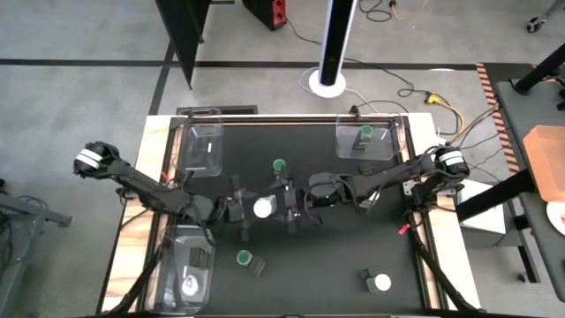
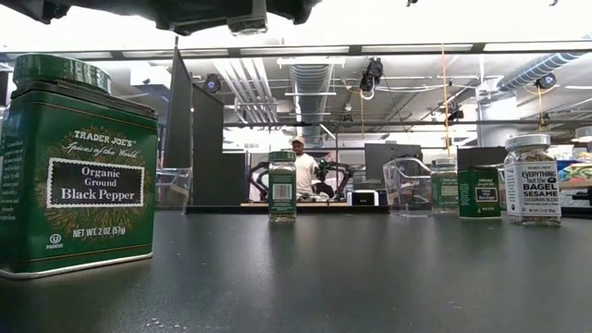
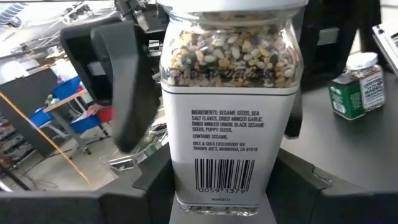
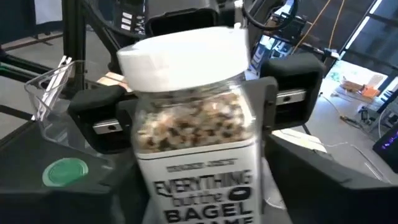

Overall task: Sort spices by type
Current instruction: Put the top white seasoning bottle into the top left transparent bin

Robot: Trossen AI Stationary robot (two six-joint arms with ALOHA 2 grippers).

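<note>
1. The left gripper [image 1: 252,210] is open around a white-lidded bagel-seasoning jar [image 1: 263,208], held above the black table [image 1: 335,256] at mid-table.
2. The right gripper [image 1: 291,212] stands at the jar's other side, the contact of its fingers [image 4: 295,93] with the jar unclear.
3. Green-lidded jars [image 1: 279,166] stand nearby; one sits in a clear tray [image 1: 381,146].

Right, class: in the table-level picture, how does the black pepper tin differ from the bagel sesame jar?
The pepper tin is opaque and green; the sesame jar is clear, with its seeds showing above the label. The tin has a green lid, the jar a pale one. The tin's label is black, the jar's white. Both stand upright on the table.
</note>
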